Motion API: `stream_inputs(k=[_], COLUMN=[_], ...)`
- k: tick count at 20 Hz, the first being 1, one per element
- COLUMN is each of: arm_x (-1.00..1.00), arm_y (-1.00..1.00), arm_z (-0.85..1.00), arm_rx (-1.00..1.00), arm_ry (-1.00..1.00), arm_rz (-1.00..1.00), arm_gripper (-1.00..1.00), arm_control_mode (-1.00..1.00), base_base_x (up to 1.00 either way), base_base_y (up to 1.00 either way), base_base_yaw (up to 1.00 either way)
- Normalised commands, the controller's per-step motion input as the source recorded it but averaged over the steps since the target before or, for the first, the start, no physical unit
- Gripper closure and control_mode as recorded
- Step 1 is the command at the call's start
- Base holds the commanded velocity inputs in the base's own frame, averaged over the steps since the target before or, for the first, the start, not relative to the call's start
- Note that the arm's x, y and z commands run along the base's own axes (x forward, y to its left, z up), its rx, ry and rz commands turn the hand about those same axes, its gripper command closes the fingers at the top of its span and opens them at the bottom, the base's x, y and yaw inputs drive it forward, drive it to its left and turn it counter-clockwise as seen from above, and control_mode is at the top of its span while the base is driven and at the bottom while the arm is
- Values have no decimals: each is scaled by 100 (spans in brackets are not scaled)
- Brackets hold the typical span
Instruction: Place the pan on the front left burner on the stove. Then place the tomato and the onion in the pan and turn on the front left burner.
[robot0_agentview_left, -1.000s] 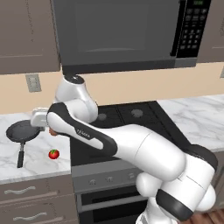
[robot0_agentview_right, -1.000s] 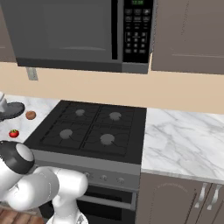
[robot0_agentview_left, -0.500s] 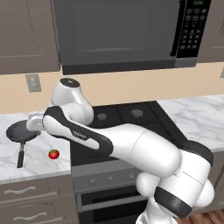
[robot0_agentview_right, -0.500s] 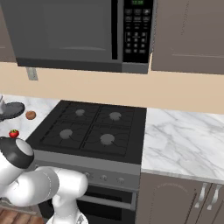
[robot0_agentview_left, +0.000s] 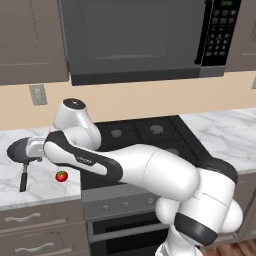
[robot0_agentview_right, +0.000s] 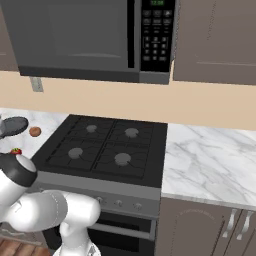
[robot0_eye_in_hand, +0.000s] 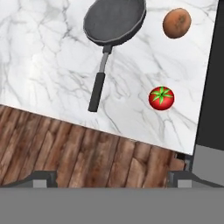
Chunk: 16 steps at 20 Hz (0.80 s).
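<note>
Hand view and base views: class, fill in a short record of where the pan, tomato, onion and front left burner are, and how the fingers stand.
pan: empty, on the marble counter left of the stove
tomato: on the counter, beside the pan's handle, apart from it
onion: on the counter, beside the pan's rim
front left burner: bare
fingers: open, holding nothing, above the counter's front edge

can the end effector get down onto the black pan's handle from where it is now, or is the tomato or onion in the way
Probably yes. The open end effector looks down on the long black pan handle, bare marble on both sides; the red tomato and brown onion lie apart.
</note>
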Motion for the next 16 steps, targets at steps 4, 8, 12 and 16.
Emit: stream_inputs(k=[4,8,12,16], arm_x=[3,11,11,24], arm_y=[23,21,16,18], arm_z=[-27,-29,-20,-14], arm_rx=[0,0,0,0], arm_ry=[0,0,0,0], arm_rz=[1,1,1,1], arm_gripper=[-100,-100,-100,-100], arm_control_mode=[-100,-100,-100,-100], base_base_x=[0,0,0,0], base_base_y=[0,0,0,0], base_base_yaw=[0,0,0,0])
